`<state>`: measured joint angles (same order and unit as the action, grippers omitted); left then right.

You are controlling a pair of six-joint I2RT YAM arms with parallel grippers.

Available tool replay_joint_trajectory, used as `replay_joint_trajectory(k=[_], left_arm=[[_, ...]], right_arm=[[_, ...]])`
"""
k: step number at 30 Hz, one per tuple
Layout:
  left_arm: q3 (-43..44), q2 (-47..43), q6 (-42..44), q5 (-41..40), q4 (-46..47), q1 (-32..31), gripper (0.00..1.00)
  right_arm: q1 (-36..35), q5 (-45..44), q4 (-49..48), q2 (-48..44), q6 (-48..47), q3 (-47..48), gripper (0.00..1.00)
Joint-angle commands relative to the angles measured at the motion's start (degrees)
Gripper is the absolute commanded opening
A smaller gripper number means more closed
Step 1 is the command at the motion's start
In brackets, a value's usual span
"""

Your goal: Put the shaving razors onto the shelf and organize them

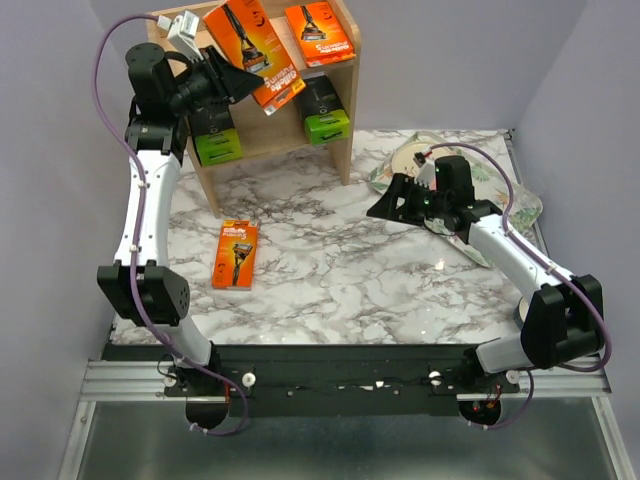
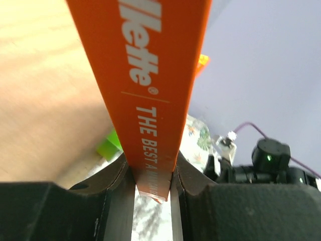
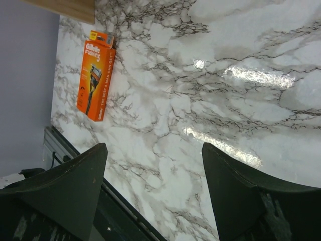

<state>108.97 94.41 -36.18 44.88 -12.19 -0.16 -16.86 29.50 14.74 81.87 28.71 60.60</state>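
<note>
**Left wrist view.** The left tool is shown shut on the lower end of the held orange razor pack, which is clamped edge-on between both fingers. Pale wood of the shelf fills the left of the view.

**Top external view.** The left arm is raised and stretched forward to the top tier, with the wrist turned rightward. The held orange razor pack is tilted over that tier, its near end overhanging the front edge; contact with the wood cannot be judged. A second orange pack lies just beside it. A left dark pack and a right dark pack, both green-ended, occupy the lower tier. A third orange pack is left on the table. For a tidy result, the held pack is best squared to its neighbour, pushed back until fully supported, and only then released.

**Right wrist view.** The right tool is spread wide and holds nothing. It hovers over the table, well apart from the third orange pack, on a low, folded arm.
</note>
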Motion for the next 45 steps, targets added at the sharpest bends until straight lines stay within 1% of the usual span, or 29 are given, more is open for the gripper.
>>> replay_joint_trajectory(k=[1,5,8,10,11,14,17,18,19,20,22,25,26,29,33,34,35,39,42,43,45], left_arm=[[6.95,5.33,-5.65,1.78,7.17,2.62,0.29],[11.43,9.55,-9.08,2.31,9.72,3.94,0.34],[14.51,13.60,-9.34,3.19,9.72,4.73,0.36],[14.96,15.44,-8.82,2.49,9.90,4.82,0.38],[15.39,15.89,-8.38,2.32,9.55,4.74,0.46],[16.01,16.59,-7.76,-3.21,7.97,4.56,0.59],[16.80,16.68,-6.71,-10.32,6.48,4.56,0.64],[17.15,16.60,-6.01,-12.26,5.86,4.38,0.64],[17.59,16.33,-5.39,-17.15,4.90,4.21,0.64],[18.12,16.16,-4.78,-19.46,3.32,3.95,0.63],[19.78,15.89,-1.09,-26.82,0.16,2.98,0.64],[20.84,15.19,1.54,-31.42,-2.05,1.93,0.64],[20.76,14.75,2.25,-35.61,-3.62,1.57,0.64],[19.27,12.91,2.26,-39.51,-4.25,0.87,0.64],[17.68,10.89,2.26,-40.57,-3.55,0.34,0.64],[17.42,10.19,2.61,-40.66,-3.29,-1.66,0.64],[16.90,9.83,3.22,-40.49,-2.67,-2.03,0.64],[15.32,9.30,1.74,-38.21,-0.92,-4.23,0.63],[13.55,9.39,-0.20,-32.77,2.34,-4.67,0.63],[13.55,9.65,-0.12,-32.49,2.17,-5.28,0.62],[13.29,9.74,-0.20,-33.54,1.46,-5.99,0.57]], right_arm=[[0.78,0.30,-1.82,0.22,0.38,-0.22,0.84],[1.13,-0.49,-0.86,0.31,0.12,0.48,0.84],[1.30,-0.76,-0.94,0.66,0.29,0.31,0.84],[1.39,-0.75,-1.29,0.84,0.56,0.05,0.84],[1.48,-0.76,-1.30,1.10,0.73,-0.04,0.84],[1.57,-0.76,-1.21,1.19,0.91,0.05,0.84],[1.48,-0.84,-1.38,1.54,1.09,0.05,0.84],[1.57,-1.02,-1.64,1.72,1.09,0.05,0.84],[1.57,-1.11,-1.73,1.81,1.17,0.13,0.84],[1.48,-1.02,-1.73,1.98,1.09,0.22,0.84],[1.48,-1.11,-1.47,2.24,1.09,0.57,0.84],[1.48,-1.02,-1.47,2.51,1.00,0.92,0.84],[1.48,-1.02,-1.47,2.60,1.00,0.93,0.84],[1.48,-0.84,-1.82,2.77,1.17,0.93,0.84],[1.48,-0.76,-2.09,2.60,1.09,0.75,0.84],[1.48,-0.76,-2.09,2.60,1.09,0.66,0.84],[1.48,-0.76,-2.09,2.60,1.00,0.75,0.84],[1.57,-0.49,-2.26,2.77,1.26,0.49,0.84],[1.57,-0.40,-2.44,2.86,1.61,0.31,0.84],[1.57,-0.40,-2.44,2.86,1.61,0.31,0.84],[1.66,-0.49,-2.44,2.77,1.61,0.22,0.84]])
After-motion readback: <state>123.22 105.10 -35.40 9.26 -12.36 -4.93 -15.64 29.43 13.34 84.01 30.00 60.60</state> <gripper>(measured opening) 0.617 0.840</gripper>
